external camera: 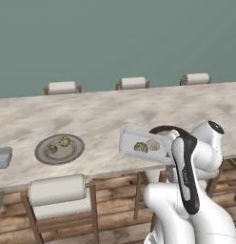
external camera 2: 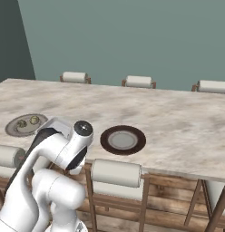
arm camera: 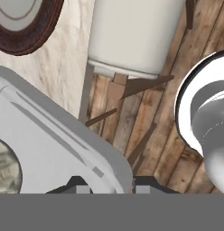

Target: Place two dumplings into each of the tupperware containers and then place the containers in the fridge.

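Note:
A light-grey tupperware container [external camera: 131, 141] hangs tilted over the counter's near edge, with two dumplings [external camera: 140, 147] in it. In the hand view my gripper [arm camera: 111, 188] is shut on the rim at a corner of this container [arm camera: 50, 140], and one dumpling [arm camera: 5, 170] shows at the left edge. The arm hides most of that container [external camera 2: 57, 123] in the right base view. A second grey container [external camera: 2, 157] pokes in at the far left; its inside is hidden. Two more dumplings [external camera: 65, 141] lie on a round grey-brown plate [external camera: 72, 153]. The fridge is out of view.
A dark brown-rimmed plate [external camera 2: 123, 139] sits on the marble counter [external camera: 105, 116] right of the arm. Stools with white cushions [external camera: 57, 189] line the near side, and more stand along the far side [external camera: 132, 83]. Wooden floor lies below the counter edge [arm camera: 145, 131].

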Tool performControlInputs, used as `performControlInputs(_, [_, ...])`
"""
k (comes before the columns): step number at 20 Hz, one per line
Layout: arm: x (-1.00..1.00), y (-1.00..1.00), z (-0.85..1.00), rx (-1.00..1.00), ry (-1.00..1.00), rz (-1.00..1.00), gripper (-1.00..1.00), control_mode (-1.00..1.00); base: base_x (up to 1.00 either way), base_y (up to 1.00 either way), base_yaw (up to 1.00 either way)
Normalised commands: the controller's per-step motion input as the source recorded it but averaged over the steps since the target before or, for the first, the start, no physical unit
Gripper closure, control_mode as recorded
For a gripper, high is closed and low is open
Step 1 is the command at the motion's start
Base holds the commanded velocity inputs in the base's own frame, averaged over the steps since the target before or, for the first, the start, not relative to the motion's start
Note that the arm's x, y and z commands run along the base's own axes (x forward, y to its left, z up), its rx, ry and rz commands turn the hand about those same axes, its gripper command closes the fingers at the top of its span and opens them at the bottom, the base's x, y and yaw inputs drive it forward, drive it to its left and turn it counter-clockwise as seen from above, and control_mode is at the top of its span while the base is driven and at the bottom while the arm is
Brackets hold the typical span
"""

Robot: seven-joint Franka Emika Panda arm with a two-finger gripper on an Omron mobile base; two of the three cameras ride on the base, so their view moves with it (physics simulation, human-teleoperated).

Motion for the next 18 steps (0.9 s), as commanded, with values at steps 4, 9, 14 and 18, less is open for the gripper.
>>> performControlInputs(4, [0.00, 0.09, 0.00, 0.00, 0.01, -0.01, 1.00, -1.00, 0.00, 0.00, 0.00])
performControlInputs(9, [0.01, 0.03, 0.00, 0.00, 0.01, 0.00, 1.00, -1.00, 0.00, 0.00, 0.00])
performControlInputs(14, [0.00, 0.20, 0.00, -0.05, 0.04, 0.00, 1.00, -1.00, 0.00, 0.00, 0.00])
performControlInputs(18, [0.00, 0.14, 0.00, -0.07, 0.08, 0.17, 1.00, -1.00, 0.00, 0.00, 0.00])
